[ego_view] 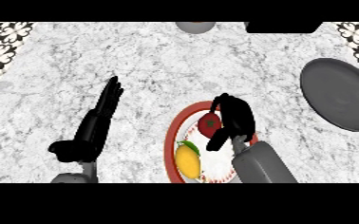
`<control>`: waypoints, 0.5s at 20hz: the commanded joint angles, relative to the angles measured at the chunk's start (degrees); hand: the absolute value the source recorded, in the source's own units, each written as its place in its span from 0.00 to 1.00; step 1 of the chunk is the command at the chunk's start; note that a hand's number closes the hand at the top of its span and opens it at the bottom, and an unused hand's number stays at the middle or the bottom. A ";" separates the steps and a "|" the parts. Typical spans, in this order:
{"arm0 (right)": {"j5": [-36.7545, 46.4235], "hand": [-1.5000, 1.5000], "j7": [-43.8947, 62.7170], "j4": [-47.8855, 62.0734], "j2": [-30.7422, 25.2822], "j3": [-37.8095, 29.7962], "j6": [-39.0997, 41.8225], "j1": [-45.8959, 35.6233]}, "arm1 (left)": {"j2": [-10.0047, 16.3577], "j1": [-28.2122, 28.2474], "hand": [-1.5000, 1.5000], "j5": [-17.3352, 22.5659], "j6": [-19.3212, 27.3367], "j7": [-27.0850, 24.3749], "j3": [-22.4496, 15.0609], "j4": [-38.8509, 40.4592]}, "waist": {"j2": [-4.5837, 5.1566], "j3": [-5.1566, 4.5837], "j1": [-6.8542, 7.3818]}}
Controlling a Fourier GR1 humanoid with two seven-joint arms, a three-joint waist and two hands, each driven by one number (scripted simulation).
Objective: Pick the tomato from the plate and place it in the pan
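I see a counter (161, 61) of mottled grey-white stone, a matt dark-grey pan (335, 92) that looks like metal, a smooth red-rimmed plate (170, 140) and a smooth-skinned tomato (208, 125).

Grey-white marble counter (140, 61) across the whole view. Yellow fruit (187, 160) with a green leafy end, lower centre. Grey rounded object (195, 26) cut off at far edge; black flat object (280, 27) to its right, apart. Black-and-white patterned tiles (14, 33) at both far corners.
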 commanded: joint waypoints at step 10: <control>-2.72 1.00 -26.63 -33.47 -26.59 4.81 0.43 21.78 | 1.07 1.20 0.50 0.58 0.63 0.25 2.60 -1.04 | -0.07 0.35 -2.98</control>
